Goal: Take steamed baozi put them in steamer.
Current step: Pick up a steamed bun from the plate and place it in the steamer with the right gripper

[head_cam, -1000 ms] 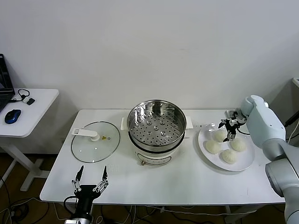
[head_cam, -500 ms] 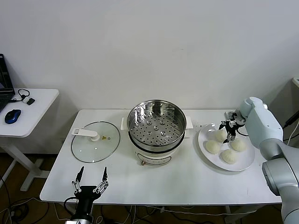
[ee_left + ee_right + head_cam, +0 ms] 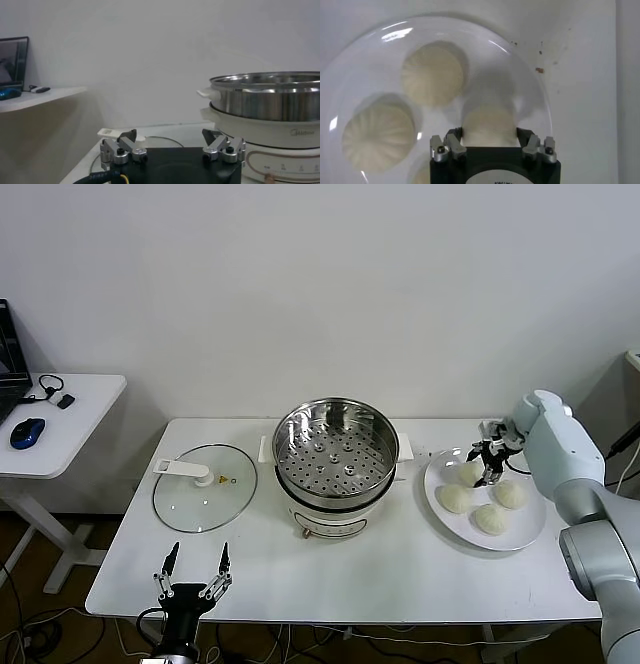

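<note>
Bright, even light; soft shadows

Steamer [image 3: 336, 467] mid-table, lid [image 3: 204, 487] left, plate [image 3: 520, 532] right.

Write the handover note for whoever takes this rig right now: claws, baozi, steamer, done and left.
Right claw: down on the plate, its fingers either side of the rear baozi, which sits on the plate, not lifted.
Left claw: open, empty, parked at the table's front edge near the glass lid.
Baozi: all four on the plate, to the right of the steamer.
Steamer: lid off, perforated tray bare.
Done: nothing moved yet.
Left: lift this bun, place it in the steamer, then the other three.
</note>
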{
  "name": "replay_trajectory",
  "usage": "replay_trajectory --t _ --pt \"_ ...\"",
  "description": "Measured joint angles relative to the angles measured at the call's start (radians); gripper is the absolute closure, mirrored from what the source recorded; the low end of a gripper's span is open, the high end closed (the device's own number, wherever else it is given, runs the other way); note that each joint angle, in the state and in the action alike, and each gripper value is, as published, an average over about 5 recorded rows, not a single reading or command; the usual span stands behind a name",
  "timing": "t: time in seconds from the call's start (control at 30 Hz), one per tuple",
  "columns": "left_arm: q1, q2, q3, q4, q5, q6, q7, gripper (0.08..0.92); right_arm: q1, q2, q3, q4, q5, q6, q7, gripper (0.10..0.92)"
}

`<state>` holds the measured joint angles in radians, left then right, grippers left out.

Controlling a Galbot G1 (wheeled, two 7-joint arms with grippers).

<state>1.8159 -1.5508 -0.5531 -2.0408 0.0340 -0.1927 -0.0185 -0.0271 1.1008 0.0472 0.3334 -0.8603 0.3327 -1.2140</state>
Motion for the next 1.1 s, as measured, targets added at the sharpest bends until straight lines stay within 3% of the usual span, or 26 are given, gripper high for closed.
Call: replay_trajectory --t 0.47,1.1 --pt "0.014 -0.006 -0.001 -0.011 0.001 -0.012 -0.001 0.177 0.01 -0.085 -0.177 0.161 0.193 -0.027 -0.057 0.375" --pt "0.012 -0.014 0.006 -0.026 0.017 -0.01 -0.003 0.177 0.257 -0.205 -0.658 0.543 0.639 -0.058 -0.103 0.38"
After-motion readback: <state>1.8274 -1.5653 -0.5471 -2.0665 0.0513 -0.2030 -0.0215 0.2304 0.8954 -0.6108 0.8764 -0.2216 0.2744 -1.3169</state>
